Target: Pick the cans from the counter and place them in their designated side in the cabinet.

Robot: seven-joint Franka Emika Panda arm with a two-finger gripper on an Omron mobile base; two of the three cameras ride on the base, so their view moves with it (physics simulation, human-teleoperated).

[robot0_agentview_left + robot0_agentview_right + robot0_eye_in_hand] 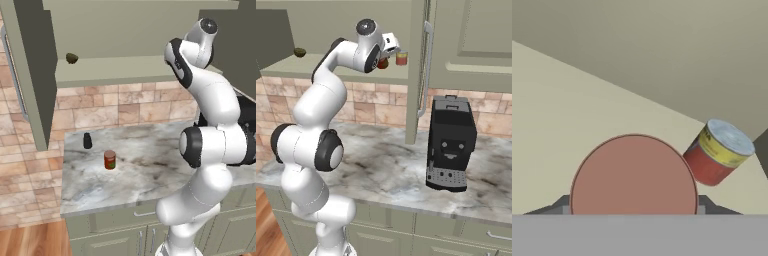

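Plain can (633,175): smooth red-orange cylinder with a flat round top, matte, no label; it sits between the fingers (633,207) low in the hand view, and in the right base view it shows as a red spot (383,63) over the cabinet shelf.
Fingers: clenched on the plain can, one dark tip at each side of it.
Labelled can (110,160): red cylinder with green-and-white label and brownish-pink top, upright on the surface (150,165), at 4 o'clock from the small black bottle (87,140).
Short can (718,151): red body, yellowish band, grey metal lid, on the shelf at 2 o'clock from the plain can, near but apart.
Surface: grey-white marble pattern, polished slab.
Cabinet (125,70): olive-green, framed recessed panels, one wide shelf.
Coffee machine (451,144): black, boxy, on the surface.
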